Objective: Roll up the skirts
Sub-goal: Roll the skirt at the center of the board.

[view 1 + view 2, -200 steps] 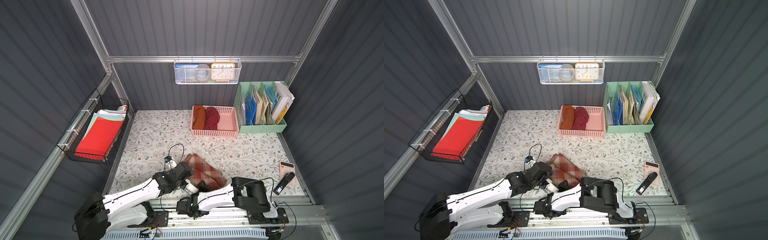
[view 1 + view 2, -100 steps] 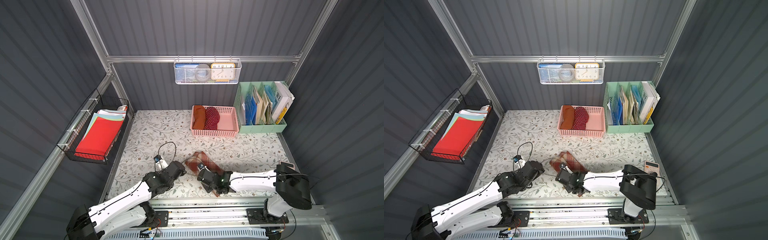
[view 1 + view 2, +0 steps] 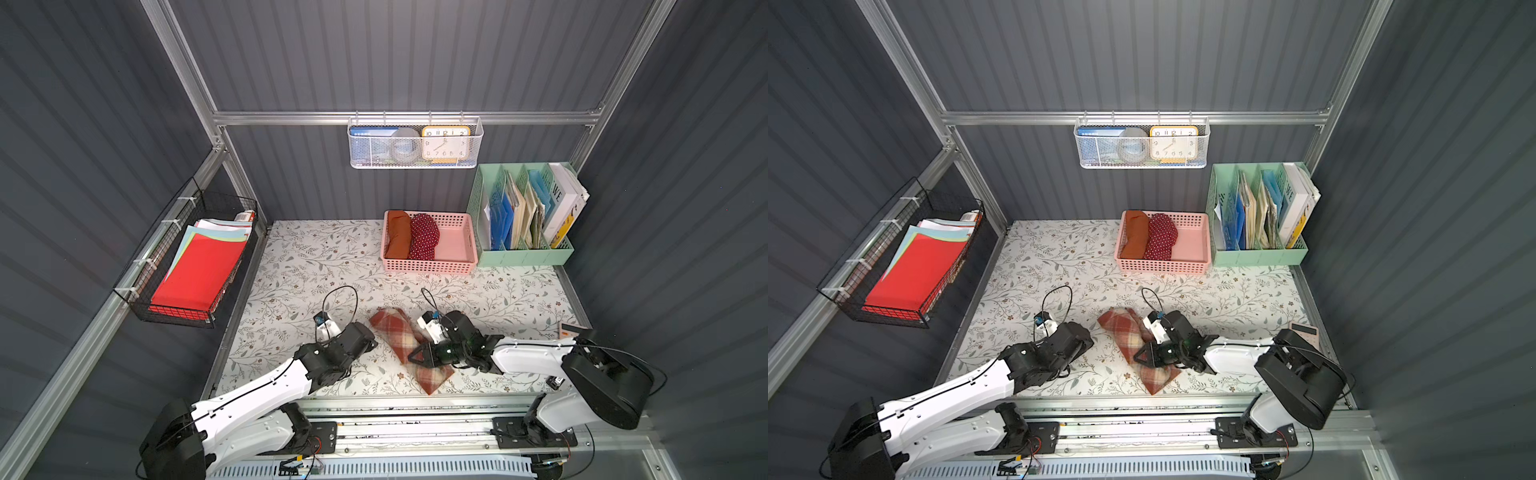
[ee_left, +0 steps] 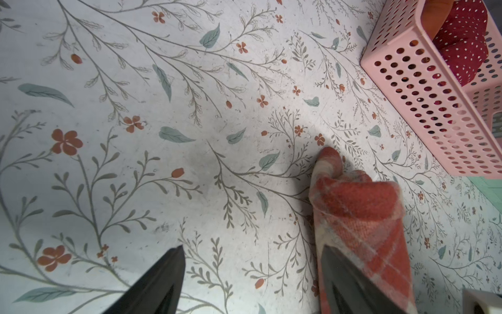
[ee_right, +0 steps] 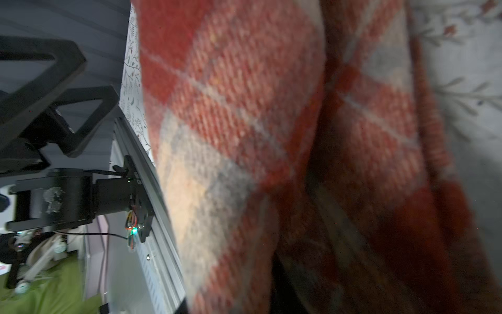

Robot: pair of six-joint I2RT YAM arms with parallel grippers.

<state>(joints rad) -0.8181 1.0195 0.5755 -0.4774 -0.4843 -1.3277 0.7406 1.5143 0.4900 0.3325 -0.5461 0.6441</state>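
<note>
Grey ribbed walls (image 3: 415,62) close in a counter (image 3: 316,257) covered with a leaf-and-flower print. We see the plaid skirt (image 3: 392,332) at 6 o'clock on that counter, near the front rail. It lies as a lumpy, half-rolled strip running from 11 toward 5 o'clock. Its far end is bunched into a loose tube, and its near end lies out as a flat pointed corner.

The right fingers (image 3: 415,358) reach in from 3 o'clock and lie across the middle of the strip. In the right wrist view the plaid cloth (image 5: 231,108) fills most of the frame and folds close around them. We read them as narrow, pinched on a fold of the skirt.

The left fingers (image 4: 160,280) sit just at 9 o'clock of the strip. They stand wide apart over bare counter with nothing between them. One of them overlaps the skirt's edge in the left wrist view, and we cannot tell whether it touches.

At 1 o'clock, against the back wall, a pink basket (image 3: 428,266) holds the orange skirt (image 3: 398,235) and the dotted skirt (image 3: 424,237). Both are rolled and lie side by side, touching, in its 9 o'clock half. A green file holder (image 3: 523,255) stands just at 3 o'clock of the basket.
</note>
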